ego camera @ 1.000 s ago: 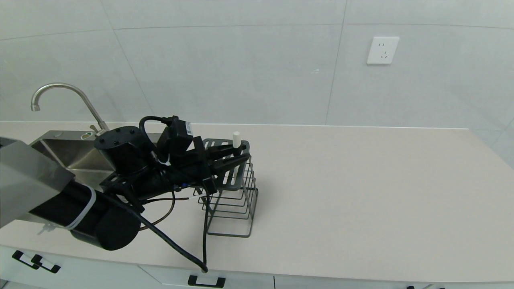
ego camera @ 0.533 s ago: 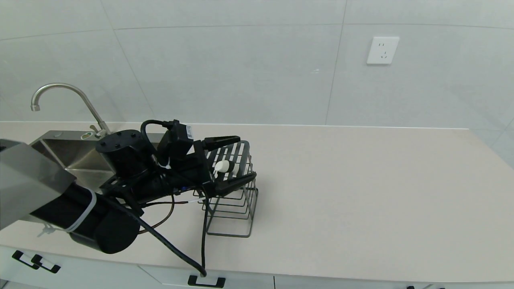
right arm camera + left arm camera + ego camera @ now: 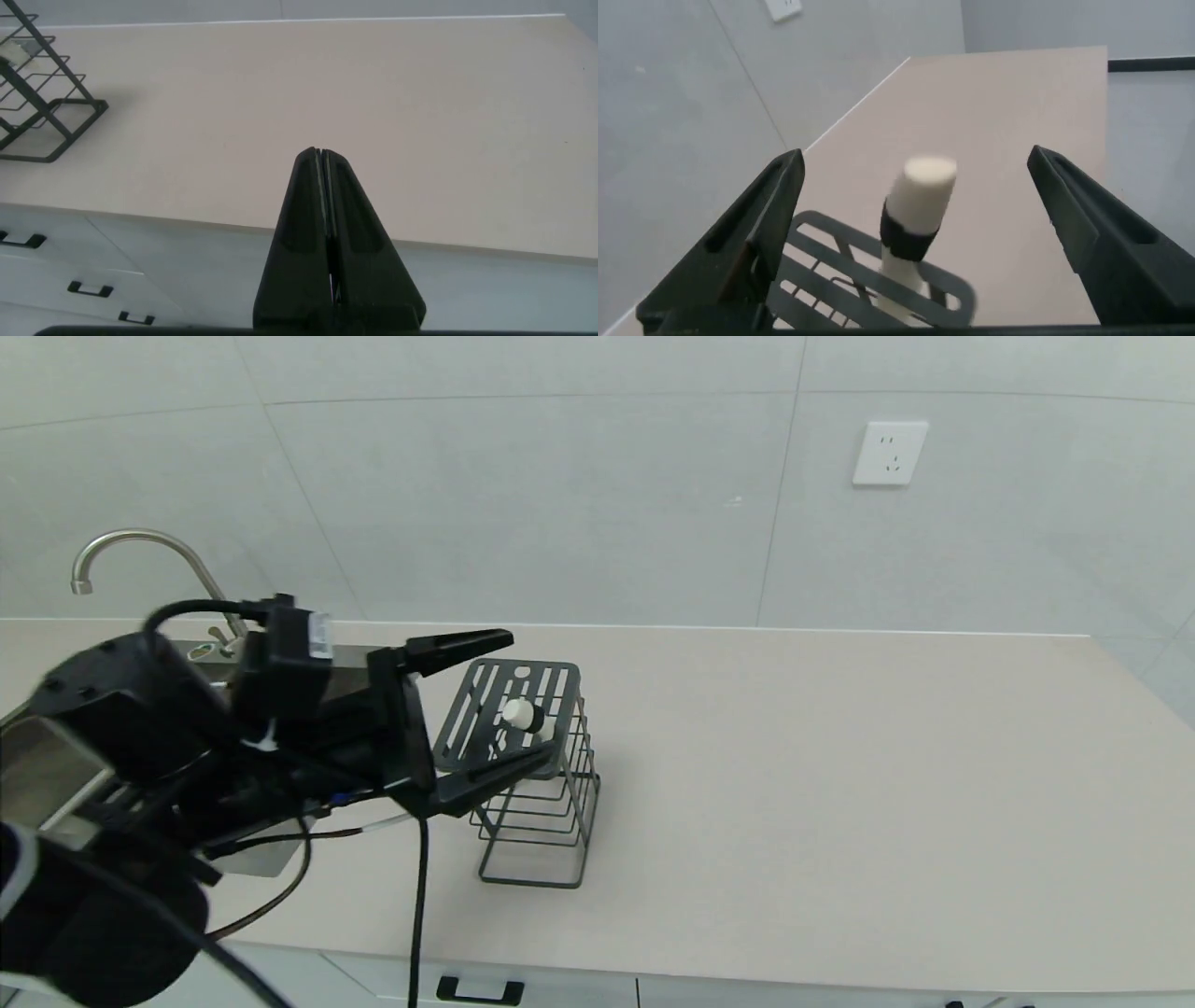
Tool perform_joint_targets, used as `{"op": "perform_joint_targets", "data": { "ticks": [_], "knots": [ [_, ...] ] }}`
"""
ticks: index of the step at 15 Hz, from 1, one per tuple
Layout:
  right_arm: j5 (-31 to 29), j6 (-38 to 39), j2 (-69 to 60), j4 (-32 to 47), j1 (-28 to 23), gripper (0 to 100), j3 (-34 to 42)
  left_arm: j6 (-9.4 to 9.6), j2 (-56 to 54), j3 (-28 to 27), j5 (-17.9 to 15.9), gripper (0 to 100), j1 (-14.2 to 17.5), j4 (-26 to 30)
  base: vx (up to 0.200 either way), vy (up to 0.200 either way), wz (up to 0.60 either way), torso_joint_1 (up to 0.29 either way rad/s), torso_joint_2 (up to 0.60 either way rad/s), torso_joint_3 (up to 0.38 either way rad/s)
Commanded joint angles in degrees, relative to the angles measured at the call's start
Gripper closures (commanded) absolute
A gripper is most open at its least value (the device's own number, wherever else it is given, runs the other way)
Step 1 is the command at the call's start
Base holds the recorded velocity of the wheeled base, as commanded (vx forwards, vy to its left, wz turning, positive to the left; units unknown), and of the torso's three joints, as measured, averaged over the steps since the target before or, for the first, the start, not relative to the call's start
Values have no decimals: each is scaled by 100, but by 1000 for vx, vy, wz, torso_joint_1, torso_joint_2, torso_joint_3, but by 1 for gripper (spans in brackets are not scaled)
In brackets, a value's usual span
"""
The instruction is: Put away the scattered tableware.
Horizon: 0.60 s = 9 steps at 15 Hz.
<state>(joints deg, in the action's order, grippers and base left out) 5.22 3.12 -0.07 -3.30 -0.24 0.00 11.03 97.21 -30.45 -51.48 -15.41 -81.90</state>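
The utensil (image 3: 518,714) stands in the rack (image 3: 537,821) between the wide-open jaws of the left gripper (image 3: 529,694), the right gripper (image 3: 320,159) closed and empty, so the drop looks done and backing clear comes next.

Black left arm (image 3: 121,709), black cables (image 3: 417,896), tapered wedge-shaped jaws

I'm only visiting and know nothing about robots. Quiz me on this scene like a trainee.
1. True or false: the left gripper is clamped on the white-handled utensil with the black band.
2. Where does that utensil stand? A) in the steel sink B) in the slotted top of the dark metal wire rack C) flat on the beige countertop
3. Fill in: the right gripper is ____.
Key: 1 false, it is open; 2 B; 3 shut.
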Motion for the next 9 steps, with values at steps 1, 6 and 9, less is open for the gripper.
{"op": "perform_joint_targets", "data": {
  "ticks": [1,6,9],
  "knots": [
    [6,-4,7,-4,-2,100,0,-110,-2654,1437,6,0,284,69,0,0,0,0,0,0],
    [6,-31,7,-4,-2,100,0,-637,-6820,2922,349,0,1128,3022,0,0,0,0,0,0],
    [-30,-31,7,-4,-2,100,0,-1710,-9650,2456,367,0,1497,7073,0,0,0,0,0,0]
  ]
}}
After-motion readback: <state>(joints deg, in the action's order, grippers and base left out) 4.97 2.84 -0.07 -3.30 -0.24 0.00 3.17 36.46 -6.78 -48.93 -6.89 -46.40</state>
